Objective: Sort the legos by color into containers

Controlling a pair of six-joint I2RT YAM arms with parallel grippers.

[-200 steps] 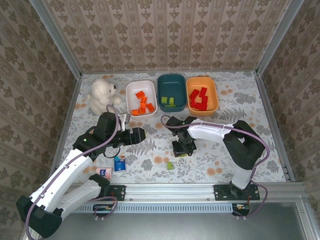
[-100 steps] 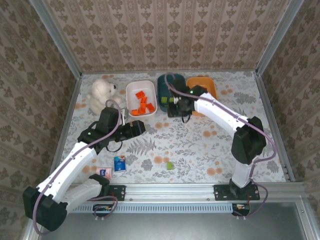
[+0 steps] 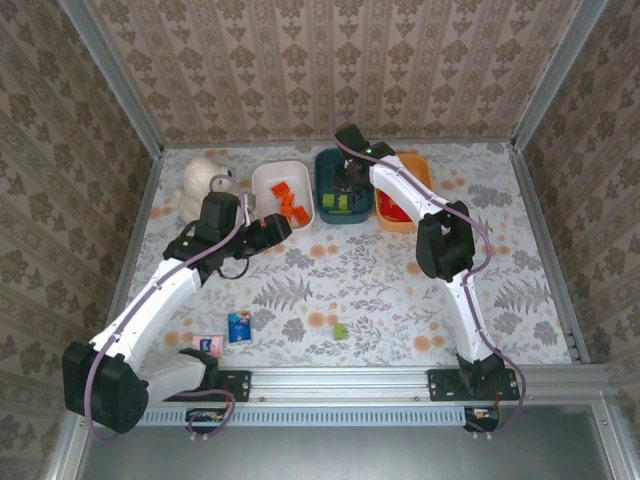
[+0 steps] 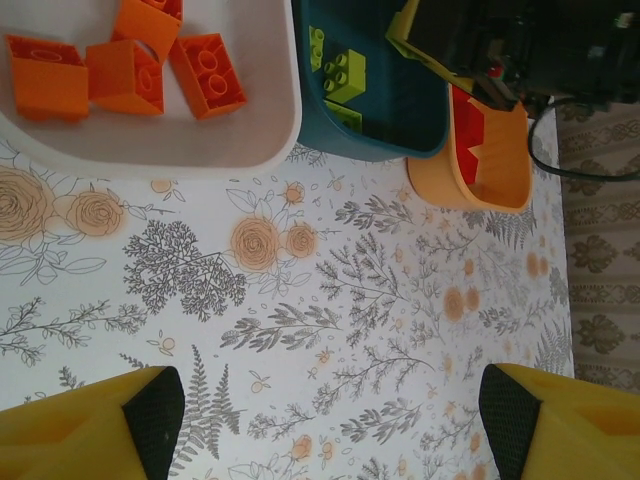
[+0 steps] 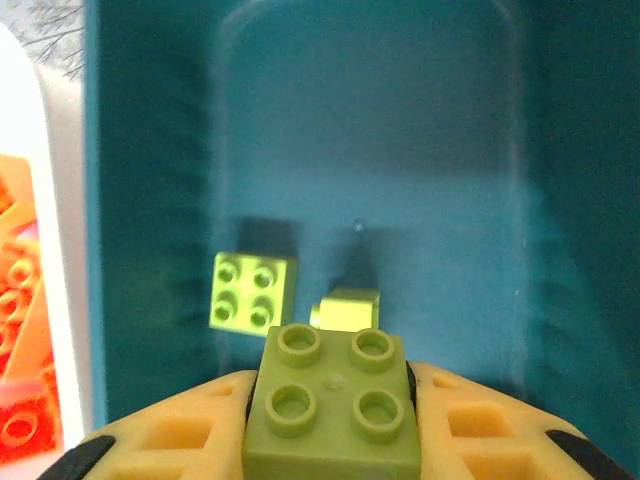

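My right gripper [image 5: 335, 425] is shut on a lime green lego [image 5: 335, 400], studs up, and hangs over the dark teal tub [image 5: 400, 150]. Three lime legos [image 5: 254, 291] lie on that tub's floor. From above, the right gripper [image 3: 348, 180] sits over the teal tub [image 3: 328, 165]. Beside it stand the white tub [image 3: 262, 185] with orange legos [image 3: 290, 205] and the orange tub [image 3: 425, 190] with red legos [image 3: 392, 207]. My left gripper [image 3: 276, 229] is open over bare table near the white tub [image 4: 280, 140], nothing between its fingers [image 4: 150, 410]. One lime lego [image 3: 340, 330] lies on the table in front.
A white teddy bear [image 3: 203, 183] sits at the back left beside the white tub. A small blue-and-white packet [image 3: 238, 327] and a second small packet [image 3: 208, 345] lie near the front left. Patterned walls close in the table on three sides.
The right arm has swung from the table's middle back to the teal tub, carrying the lime lego. The left gripper has drifted back toward the white tub.
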